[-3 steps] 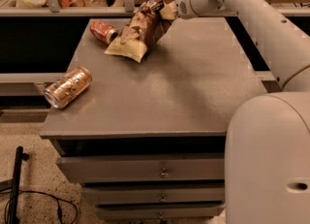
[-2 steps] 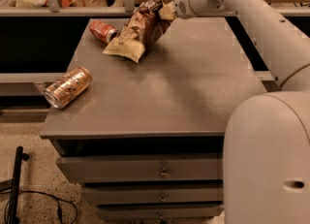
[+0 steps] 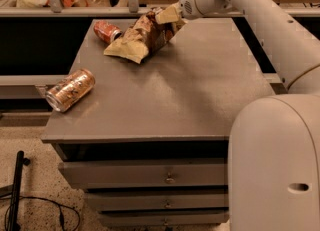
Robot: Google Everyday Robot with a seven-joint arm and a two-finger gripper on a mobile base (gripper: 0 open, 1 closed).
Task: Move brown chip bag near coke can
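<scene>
I have the gripper (image 3: pixel 162 17) over the far side of the grey drawer-fronted bench (image 3: pixel 200 100), fingers (image 3: pixel 169 13) opening to release the raised end of the crinkly dark-brown chip bag (image 3: pixel 142 37). Its lower end rests on the top, just beside the small red coke can (image 3: pixel 106 30). I judge placement nearly done; next comes backing away. No lettering is readable.

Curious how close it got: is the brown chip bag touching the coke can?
Cannot tell. The camera view shows the brown chip bag right beside the coke can, with no plain gap or contact. The gripper is at the bag's far end.
</scene>
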